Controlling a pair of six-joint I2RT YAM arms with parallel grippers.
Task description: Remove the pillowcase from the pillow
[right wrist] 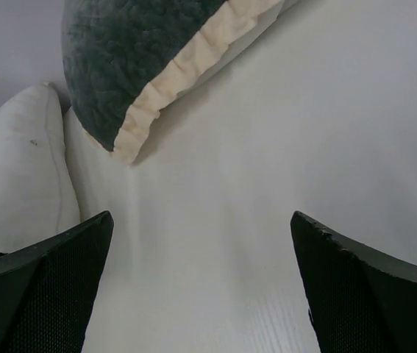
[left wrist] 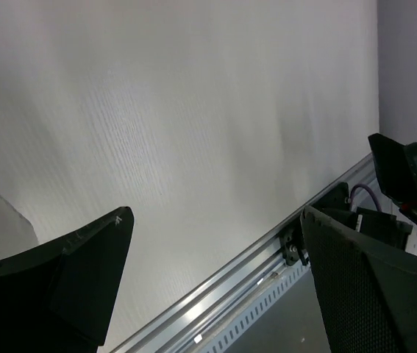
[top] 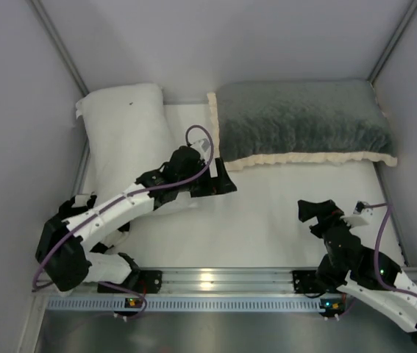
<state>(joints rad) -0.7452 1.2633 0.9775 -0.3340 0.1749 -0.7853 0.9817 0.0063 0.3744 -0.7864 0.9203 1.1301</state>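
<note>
Your left jaws are wide open and empty over the white table (top: 267, 213), just beside the near left corner of the grey plush pillowcase with cream ruffled trim (top: 304, 118). It lies plump at the far right. Your right jaws, also open and empty, are well apart from it. A plain white pillow with one dark speck (top: 120, 129) lies far left.

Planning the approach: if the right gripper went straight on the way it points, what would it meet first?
Probably the white table, since the right gripper, jaws open, seems tilted downward. The pillowcase corner lies farther on and a little off that line; depth is unclear.
</note>
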